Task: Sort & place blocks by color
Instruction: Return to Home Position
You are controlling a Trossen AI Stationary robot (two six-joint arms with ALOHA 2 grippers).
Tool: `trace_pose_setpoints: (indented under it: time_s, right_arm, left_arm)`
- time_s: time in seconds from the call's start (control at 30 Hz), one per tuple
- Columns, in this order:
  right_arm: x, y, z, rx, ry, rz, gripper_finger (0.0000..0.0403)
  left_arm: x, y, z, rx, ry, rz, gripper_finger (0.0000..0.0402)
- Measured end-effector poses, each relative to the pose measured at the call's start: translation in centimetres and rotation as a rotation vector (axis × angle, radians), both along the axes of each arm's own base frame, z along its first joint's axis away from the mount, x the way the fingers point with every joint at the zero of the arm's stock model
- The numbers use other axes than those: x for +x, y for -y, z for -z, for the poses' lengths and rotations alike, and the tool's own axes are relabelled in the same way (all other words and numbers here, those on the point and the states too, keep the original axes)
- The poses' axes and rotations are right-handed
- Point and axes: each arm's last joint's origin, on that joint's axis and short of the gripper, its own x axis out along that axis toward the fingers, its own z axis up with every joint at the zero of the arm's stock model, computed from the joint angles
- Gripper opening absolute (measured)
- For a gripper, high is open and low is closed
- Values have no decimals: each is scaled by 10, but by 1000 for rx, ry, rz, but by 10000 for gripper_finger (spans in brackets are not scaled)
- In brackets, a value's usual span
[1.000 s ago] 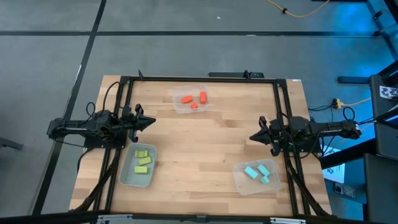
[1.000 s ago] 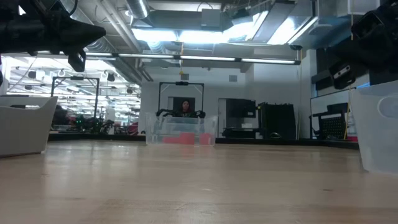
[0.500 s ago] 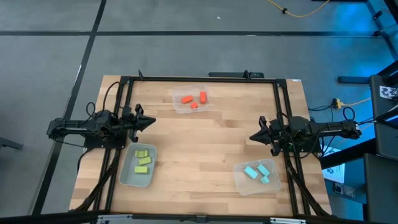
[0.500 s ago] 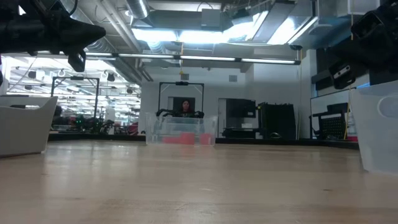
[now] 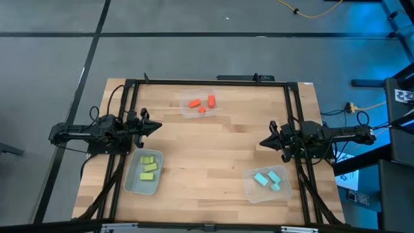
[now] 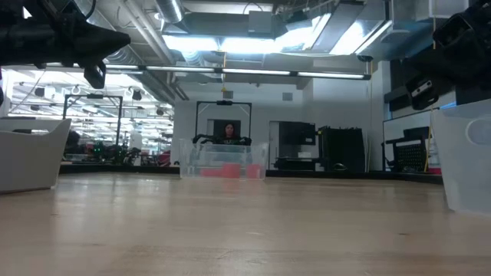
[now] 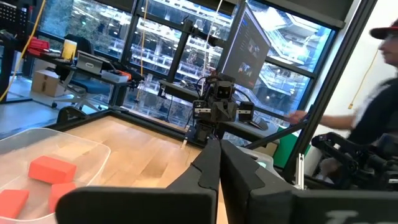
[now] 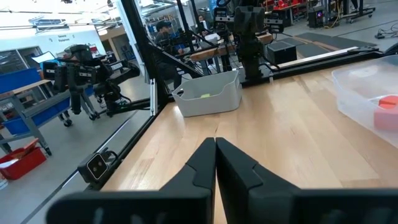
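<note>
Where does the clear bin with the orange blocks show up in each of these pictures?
High view: bin at top centre of the table.
Low view: bin small, centre, far end.
Left wrist view: bin in lower-left corner.
Right wrist view: bin at right edge.
Shared landmark: the orange blocks inside it.

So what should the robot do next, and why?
Probably just hold both arms parked. The orange blocks lie in the top bin, the yellow-green blocks in the left bin, the blue blocks in the right bin, and the left gripper and right gripper are shut, empty, at the table's sides.
</note>
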Motion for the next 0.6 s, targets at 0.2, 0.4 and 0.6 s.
trace_pose_setpoints:
  time_s: [0.2,0.4,0.6]
  right_arm:
    - [0,0,0,-1,0,0,16]
    - [0,0,0,-2,0,0,16]
    - [0,0,0,-1,0,0,17]
  left_arm:
    - [0,0,0,0,0,0,4]
    - [0,0,0,0,0,0,13]
    - [0,0,0,0,0,0,12]
